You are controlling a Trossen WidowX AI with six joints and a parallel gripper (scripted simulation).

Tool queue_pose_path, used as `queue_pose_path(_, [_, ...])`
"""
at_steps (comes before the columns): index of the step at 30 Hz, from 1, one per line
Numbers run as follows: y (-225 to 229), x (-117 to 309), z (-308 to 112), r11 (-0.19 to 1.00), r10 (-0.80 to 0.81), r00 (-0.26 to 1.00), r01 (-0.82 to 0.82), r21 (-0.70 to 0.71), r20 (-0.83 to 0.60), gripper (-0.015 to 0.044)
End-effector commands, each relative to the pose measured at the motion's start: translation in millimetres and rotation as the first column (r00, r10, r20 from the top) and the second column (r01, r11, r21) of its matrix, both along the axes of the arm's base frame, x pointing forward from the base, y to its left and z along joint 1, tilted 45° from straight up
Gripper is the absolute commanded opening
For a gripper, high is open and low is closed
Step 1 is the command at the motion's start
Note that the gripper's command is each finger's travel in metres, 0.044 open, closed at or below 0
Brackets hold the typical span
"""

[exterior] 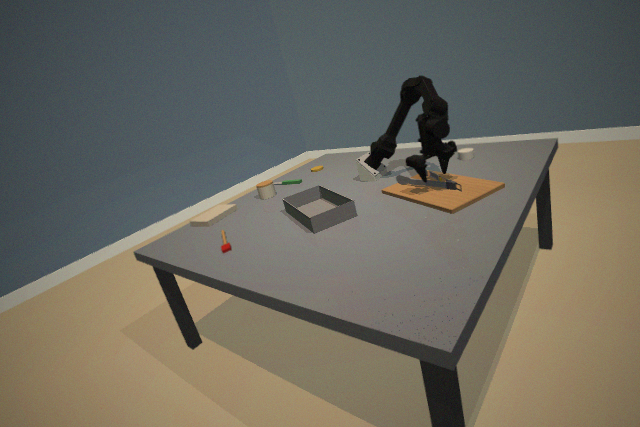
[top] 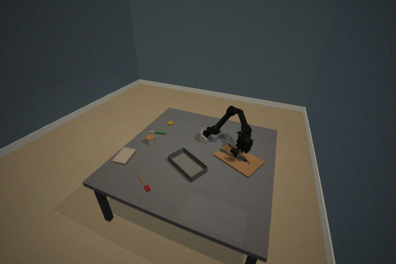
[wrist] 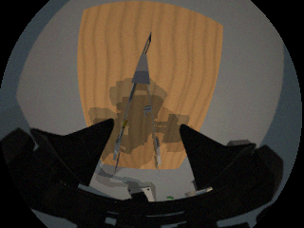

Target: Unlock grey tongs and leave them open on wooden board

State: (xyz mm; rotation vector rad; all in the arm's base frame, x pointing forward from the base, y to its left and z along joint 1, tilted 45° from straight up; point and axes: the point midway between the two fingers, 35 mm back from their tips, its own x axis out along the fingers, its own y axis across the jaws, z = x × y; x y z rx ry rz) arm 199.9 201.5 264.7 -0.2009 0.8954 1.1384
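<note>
Has the hand (top: 240, 154) (exterior: 434, 176) (wrist: 147, 124) released, fingers spread wide, pointing down above the board (top: 249, 170) (exterior: 448, 202) (wrist: 190, 57), near the right edge of the surface (top: 220, 187) (exterior: 330, 267) (wrist: 252, 71) as seen from the top view. Grasps nothing. Shows the tongs (top: 246, 161) (exterior: 453, 186) (wrist: 142, 76) over the board, arms parted in a narrow V, loose beneath the hand. Cannot tell whether fully settled on the wood. Leaves the tin (top: 199, 174) (exterior: 334, 216) well apart, between the board and the left edge.
</note>
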Motion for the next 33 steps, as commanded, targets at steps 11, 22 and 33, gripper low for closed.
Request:
queue_pose_path(11, [-122,97,27,0.995,-0.101,0.995,0.1,0.025,0.008,0.044])
queue_pose_path(22, [-159,91,50,0.981,-0.193,0.978,0.189,0.053,0.084,0.044])
queue_pose_path(33, [-161,90,51,0.979,-0.2,0.976,0.196,0.055,0.091,0.044])
